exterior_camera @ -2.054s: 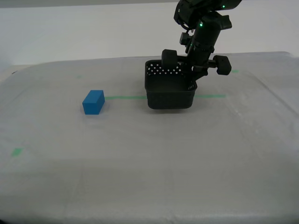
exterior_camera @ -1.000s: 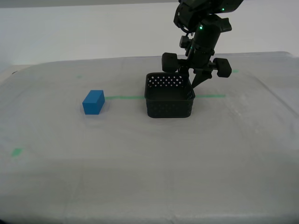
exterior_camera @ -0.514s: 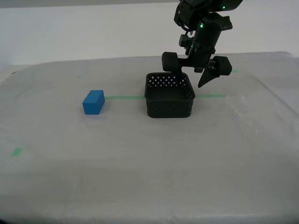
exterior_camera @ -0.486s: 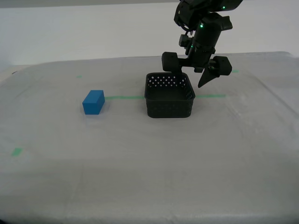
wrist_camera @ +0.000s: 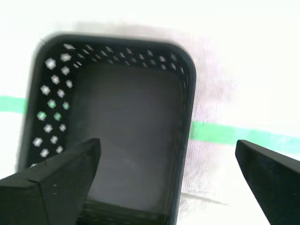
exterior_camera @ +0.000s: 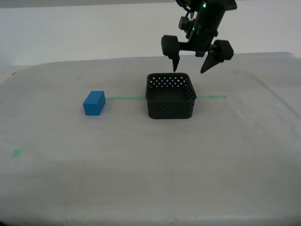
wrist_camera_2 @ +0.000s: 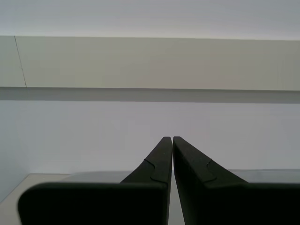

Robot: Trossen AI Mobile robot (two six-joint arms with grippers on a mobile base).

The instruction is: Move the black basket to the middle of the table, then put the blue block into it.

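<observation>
The black basket (exterior_camera: 170,95) is seen upright on the table (exterior_camera: 150,160), set across the green tape line (exterior_camera: 124,98), empty inside. My first gripper (exterior_camera: 192,64) is held above the basket's far rim, jaws spread wide with nothing between them. The blue block (exterior_camera: 94,103) is found well apart, toward the exterior view's left. My second gripper (wrist_camera_2: 169,140) is pressed fully closed on nothing.

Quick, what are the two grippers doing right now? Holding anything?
My first gripper: open, empty, above the black basket.
My second gripper: closed, holding nothing.
</observation>
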